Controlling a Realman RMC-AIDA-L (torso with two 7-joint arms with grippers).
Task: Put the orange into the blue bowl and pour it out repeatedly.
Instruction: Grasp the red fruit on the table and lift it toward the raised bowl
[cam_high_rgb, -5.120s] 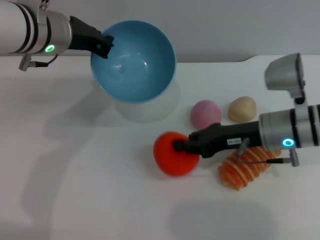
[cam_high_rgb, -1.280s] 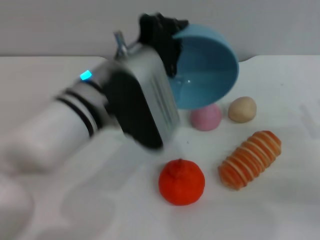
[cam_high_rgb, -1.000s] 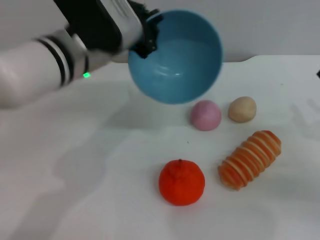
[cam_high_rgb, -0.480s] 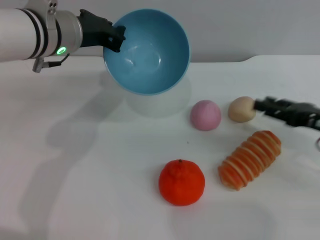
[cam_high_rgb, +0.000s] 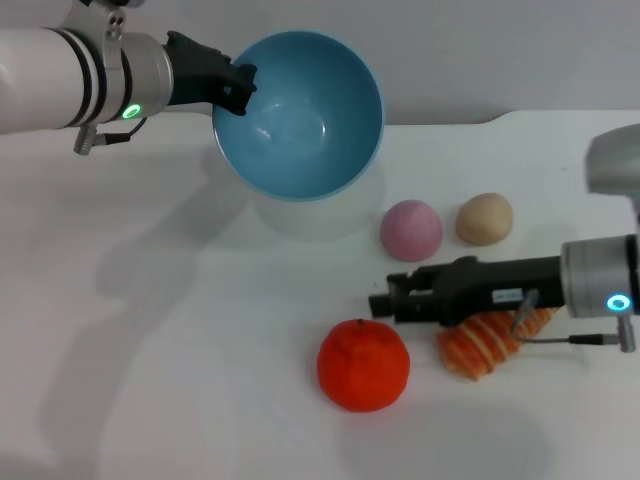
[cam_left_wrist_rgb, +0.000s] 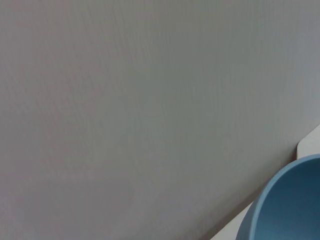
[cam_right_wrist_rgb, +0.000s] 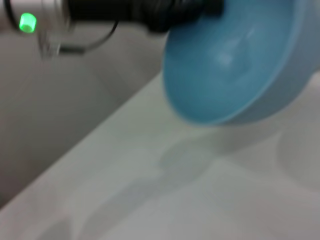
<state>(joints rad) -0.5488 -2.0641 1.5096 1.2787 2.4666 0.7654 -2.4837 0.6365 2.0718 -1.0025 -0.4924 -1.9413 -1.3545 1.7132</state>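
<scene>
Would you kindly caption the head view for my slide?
Left gripper holds the empty blue bowl aloft; right gripper nears the orange.

1. You see only a sliver of the blue bowl (cam_left_wrist_rgb: 287, 205) in the left wrist view, cut off at 4 o'clock.
2. The right gripper (cam_high_rgb: 381, 302) hides much of the striped piece (cam_high_rgb: 480, 345); its fingers are too dark to read.
3. The right wrist view is blurred.
</scene>
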